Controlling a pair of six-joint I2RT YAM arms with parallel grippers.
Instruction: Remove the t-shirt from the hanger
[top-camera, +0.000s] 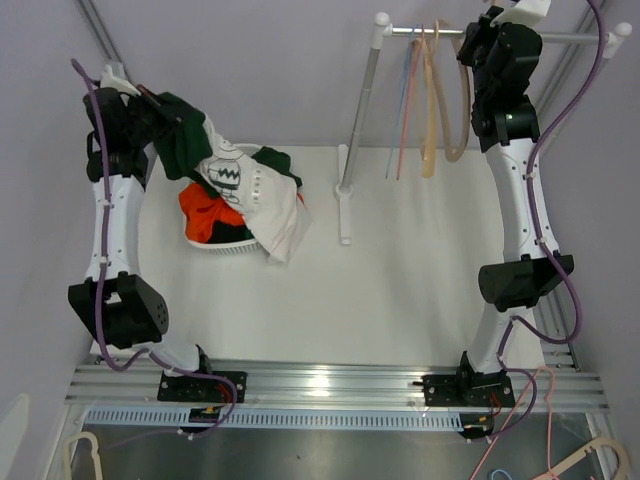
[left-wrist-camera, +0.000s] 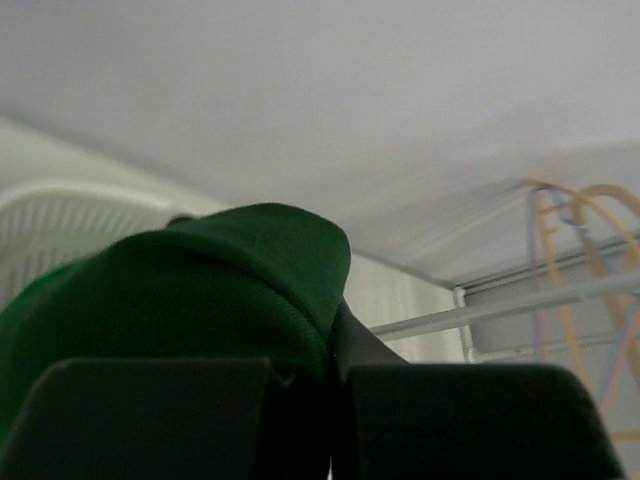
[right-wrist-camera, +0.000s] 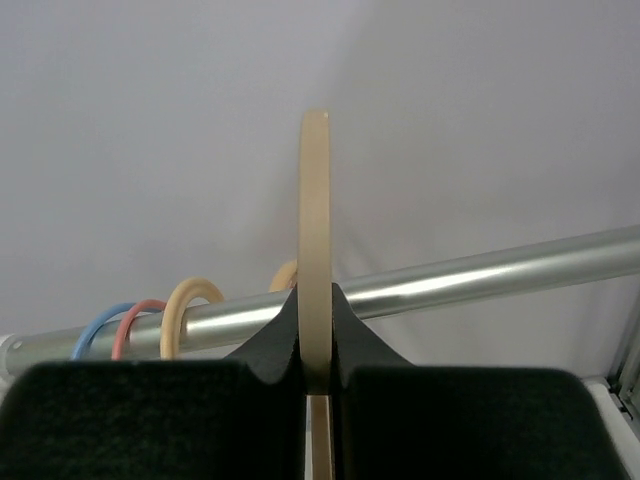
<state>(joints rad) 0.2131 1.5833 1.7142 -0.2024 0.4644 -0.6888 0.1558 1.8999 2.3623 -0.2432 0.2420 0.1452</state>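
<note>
Clamping the green t-shirt (left-wrist-camera: 200, 290) above the upper-left basket (top-camera: 226, 252), left gripper (left-wrist-camera: 335, 385) seems ready to drop it — right gripper (right-wrist-camera: 315, 375) pinches the bare hanger (right-wrist-camera: 315, 220) at the rail (right-wrist-camera: 480, 275).

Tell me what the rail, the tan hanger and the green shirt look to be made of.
The rail: metal, likely steel or aluminium; silvery, brushed sheen with a highlight along it. The tan hanger: probably plastic, possibly wood; smooth, matte, even colour. The green shirt: knit fabric, probably cotton; fine ribbed weave, soft folds, stitched hem.
</note>
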